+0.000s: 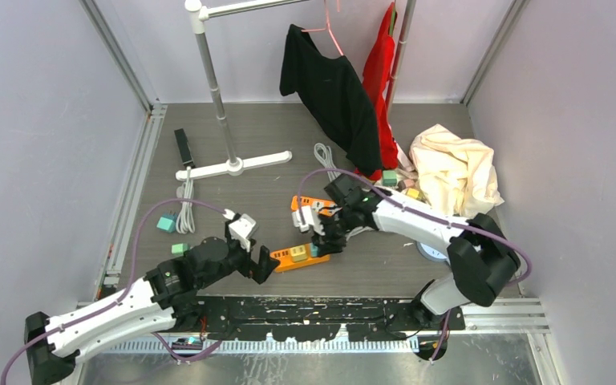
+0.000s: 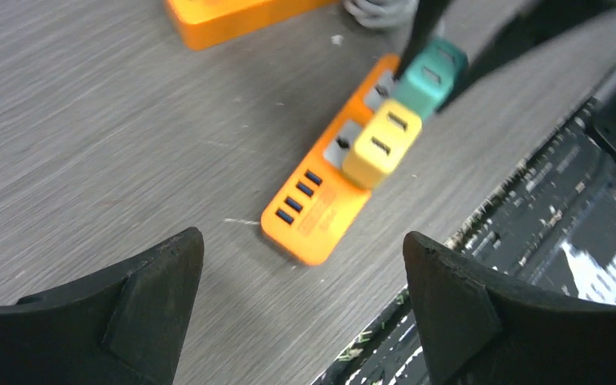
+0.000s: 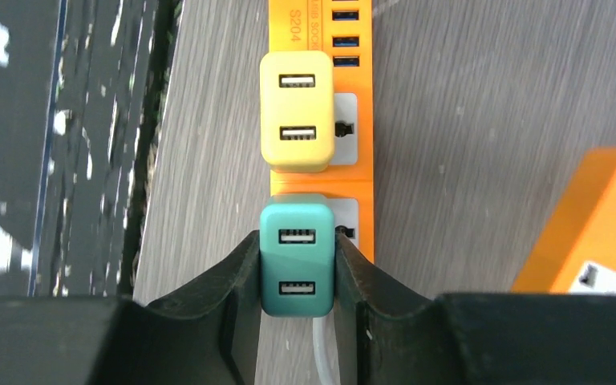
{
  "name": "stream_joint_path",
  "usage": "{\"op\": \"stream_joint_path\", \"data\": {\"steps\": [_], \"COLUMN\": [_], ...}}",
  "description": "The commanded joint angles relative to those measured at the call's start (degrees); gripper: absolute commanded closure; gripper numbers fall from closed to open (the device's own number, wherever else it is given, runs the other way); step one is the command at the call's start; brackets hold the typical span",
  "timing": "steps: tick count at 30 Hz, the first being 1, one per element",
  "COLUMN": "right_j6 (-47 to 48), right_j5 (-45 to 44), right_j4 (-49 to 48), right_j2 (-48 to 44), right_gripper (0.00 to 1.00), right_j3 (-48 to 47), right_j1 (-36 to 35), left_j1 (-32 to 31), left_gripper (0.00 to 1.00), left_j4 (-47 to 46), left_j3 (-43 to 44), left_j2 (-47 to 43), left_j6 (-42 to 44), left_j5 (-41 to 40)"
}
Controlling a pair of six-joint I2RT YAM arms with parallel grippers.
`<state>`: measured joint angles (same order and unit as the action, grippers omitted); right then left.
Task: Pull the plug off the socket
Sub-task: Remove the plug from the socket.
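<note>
You can read just one thing. On the orange power strip (image 3: 321, 28), next to the blue USB ports (image 3: 345, 38), "S204" is printed sideways in the right wrist view. A second line of small letters runs beside it, but the top edge cuts it off and you cannot read it. In the left wrist view that print is only a blur.

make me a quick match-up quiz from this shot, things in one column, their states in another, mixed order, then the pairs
Things:
1 teal plug
2 yellow plug
3 left gripper
4 power strip

States:
a open, holding nothing
b orange, lying flat
c seated in the strip, untouched
d pinched by the right gripper

Pairs: 1-d, 2-c, 3-a, 4-b
</note>
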<state>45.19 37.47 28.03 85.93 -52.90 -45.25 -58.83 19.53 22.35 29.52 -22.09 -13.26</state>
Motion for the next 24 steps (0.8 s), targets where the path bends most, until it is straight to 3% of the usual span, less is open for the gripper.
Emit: {"op": "stream_joint_path", "data": {"steps": [1, 11, 18, 24], "right_j6": [19.3, 29.3, 31.1, 30.9], "right_j5": [6.2, 4.6, 4.9, 4.6], "right_j4": [16.8, 21.6, 20.5, 18.9], "right_j2": [-4.5, -4.1, -4.0, -4.1], "right_gripper": [0.87, 0.87, 0.85, 0.83], "right_j3": [-2.2, -0.4, 1.0, 1.8], "right_j1": [6.2, 9.6, 11.0, 11.3], "left_j1": [0.1, -0.8, -4.3, -8.8], "left_gripper": [0.07, 0.07, 0.07, 0.07], "left_j4": [-22.1, -44.3, -58.9, -65.5], "left_j3": [-5.4, -8.0, -8.2, -7.4], "left_j2": [1.5, 17.2, 31.0, 39.8], "left_j6": [9.2, 21.5, 25.5, 28.1], "left_j5": [14.4, 25.4, 23.0, 18.9]}}
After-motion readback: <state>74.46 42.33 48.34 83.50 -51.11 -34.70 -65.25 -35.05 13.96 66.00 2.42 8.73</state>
